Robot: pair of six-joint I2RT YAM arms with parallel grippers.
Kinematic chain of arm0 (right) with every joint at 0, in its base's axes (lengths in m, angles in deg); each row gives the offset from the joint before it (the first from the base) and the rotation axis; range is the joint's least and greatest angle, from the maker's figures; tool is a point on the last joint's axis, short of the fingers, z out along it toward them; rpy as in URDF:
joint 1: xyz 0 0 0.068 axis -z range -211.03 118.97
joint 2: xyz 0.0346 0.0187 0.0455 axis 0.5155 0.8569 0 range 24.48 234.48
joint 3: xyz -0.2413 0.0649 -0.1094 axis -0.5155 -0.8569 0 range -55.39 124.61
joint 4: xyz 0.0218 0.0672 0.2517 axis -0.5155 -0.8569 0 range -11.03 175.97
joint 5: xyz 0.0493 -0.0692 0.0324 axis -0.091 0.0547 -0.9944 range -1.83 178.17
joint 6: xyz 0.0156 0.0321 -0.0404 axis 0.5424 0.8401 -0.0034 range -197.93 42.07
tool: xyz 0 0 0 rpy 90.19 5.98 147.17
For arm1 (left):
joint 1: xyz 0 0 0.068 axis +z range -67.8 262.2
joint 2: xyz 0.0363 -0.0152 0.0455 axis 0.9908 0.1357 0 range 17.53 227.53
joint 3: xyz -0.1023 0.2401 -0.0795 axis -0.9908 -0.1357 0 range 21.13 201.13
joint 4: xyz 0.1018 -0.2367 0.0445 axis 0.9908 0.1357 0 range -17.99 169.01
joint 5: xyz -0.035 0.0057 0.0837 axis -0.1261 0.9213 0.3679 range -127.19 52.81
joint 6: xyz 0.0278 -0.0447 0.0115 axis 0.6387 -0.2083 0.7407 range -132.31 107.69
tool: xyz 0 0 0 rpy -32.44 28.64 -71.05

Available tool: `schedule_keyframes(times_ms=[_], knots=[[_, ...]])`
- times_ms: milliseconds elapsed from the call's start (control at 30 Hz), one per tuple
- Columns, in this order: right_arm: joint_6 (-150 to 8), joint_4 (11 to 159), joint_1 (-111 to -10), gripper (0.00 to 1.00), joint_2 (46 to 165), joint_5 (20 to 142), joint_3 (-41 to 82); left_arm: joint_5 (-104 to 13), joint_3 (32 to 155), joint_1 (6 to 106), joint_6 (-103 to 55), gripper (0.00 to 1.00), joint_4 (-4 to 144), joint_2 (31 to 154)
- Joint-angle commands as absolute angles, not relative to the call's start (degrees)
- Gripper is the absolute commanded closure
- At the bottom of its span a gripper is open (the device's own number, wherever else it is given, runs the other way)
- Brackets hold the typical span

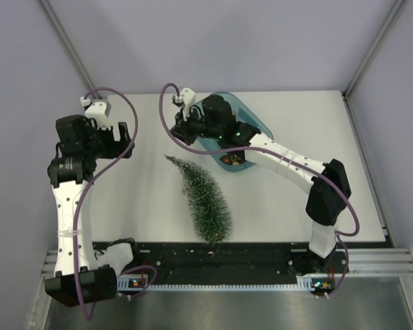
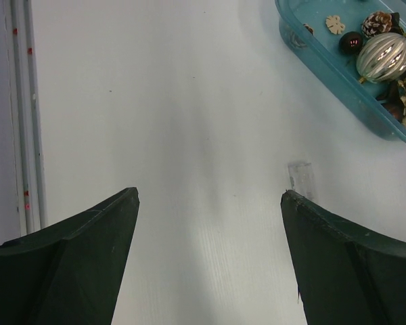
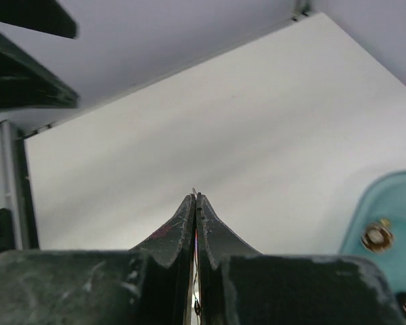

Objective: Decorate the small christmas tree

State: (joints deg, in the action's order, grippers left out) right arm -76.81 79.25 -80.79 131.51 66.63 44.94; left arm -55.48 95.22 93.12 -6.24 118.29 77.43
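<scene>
We see the small christmas tree (image 1: 205, 199) standing upright on the smooth white table (image 1: 124, 206), mid-table toward the near edge, tip pointing up. It is a slim cone of dark green bristles frosted white. A glossy teal tray (image 2: 338, 68) holds a ribbed silver bauble (image 2: 384, 57). The left gripper (image 2: 210, 195) gapes wide and empty; the right gripper (image 3: 195, 198) is pressed together.

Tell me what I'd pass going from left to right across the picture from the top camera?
The left arm's open black gripper → the slim frosted green bottle-brush christmas tree, standing upright → the right arm's black elbow joint.
</scene>
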Motion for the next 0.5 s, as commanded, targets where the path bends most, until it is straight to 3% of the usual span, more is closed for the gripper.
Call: schedule_keyframes(times_ms=[0,133,467], knots=[[-74.86,89.47,-79.64,1.00,124.08,84.46,36.30,-58.89,95.66,93.54,-5.19,0.09,115.78,75.11],[-73.89,92.20,-77.62,1.00,118.98,94.30,28.39,-64.51,94.87,93.54,-3.88,0.11,114.73,72.91],[-73.72,95.37,-75.69,1.00,101.50,105.22,10.37,-82.52,96.89,93.63,-4.05,0.15,113.67,70.62]])
